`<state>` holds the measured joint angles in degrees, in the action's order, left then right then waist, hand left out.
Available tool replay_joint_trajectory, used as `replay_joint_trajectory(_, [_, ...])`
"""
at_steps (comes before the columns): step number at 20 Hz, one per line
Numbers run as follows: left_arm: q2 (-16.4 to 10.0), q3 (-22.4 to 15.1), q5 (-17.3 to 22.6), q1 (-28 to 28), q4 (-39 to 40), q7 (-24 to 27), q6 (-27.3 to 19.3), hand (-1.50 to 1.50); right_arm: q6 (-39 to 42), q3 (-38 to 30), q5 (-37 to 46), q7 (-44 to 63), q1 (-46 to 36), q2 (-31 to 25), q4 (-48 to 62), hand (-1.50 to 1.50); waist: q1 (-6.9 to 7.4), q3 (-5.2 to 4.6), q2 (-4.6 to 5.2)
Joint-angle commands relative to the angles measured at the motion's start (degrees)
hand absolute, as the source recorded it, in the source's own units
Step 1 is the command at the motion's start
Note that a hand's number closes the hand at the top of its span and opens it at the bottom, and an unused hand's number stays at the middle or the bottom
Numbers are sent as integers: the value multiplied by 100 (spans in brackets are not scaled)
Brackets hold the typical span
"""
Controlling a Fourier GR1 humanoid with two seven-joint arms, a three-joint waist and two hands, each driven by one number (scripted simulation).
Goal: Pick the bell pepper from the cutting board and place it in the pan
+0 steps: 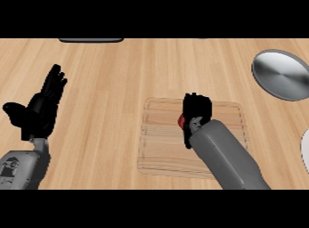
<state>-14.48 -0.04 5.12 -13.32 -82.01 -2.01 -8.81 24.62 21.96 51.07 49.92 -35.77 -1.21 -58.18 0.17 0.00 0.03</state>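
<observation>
Red bell pepper (181, 120) sits pinched in the right hand (197, 109) over the wooden cutting board (160, 147); next, lift toward the round steel pan (283, 74), upper right.

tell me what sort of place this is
Probably a kitchen counter: a wooden worktop, a cutting board with a red bell pepper in the right hand over it, and a round metal pan at the far right.
</observation>
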Motion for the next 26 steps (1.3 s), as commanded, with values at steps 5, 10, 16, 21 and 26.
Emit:
replay_joint_trajectory(5, [-72, 258, 96, 37, -174, -140, 230, 0, 298, 235, 34, -853, 131, -153, -44, 150, -5, 0, -6])
replay_joint_trajectory(10, [158, 152, -259, -24, -233, -271, 36, 0, -106, 22, 359, -1091, -136, 62, 696, 150, 11, 1, 1])
replay_joint_trajectory(16, [75, 298, -242, -19, 10, -90, 161, 0, -12, 541, 169, -2223, 1019, -443, -886, 150, -132, 0, -24])
replay_joint_trajectory(21, [153, 145, -308, 387, -414, -228, 118, 0, -267, 460, -234, -3535, 1961, -1450, -2352, 150, -139, 3, -50])
replay_joint_trajectory(26, [163, 281, -192, 219, -219, -209, 144, 0, -1486, -53, 49, -3887, 2079, -1982, -3535, 150, -240, 3, -50])
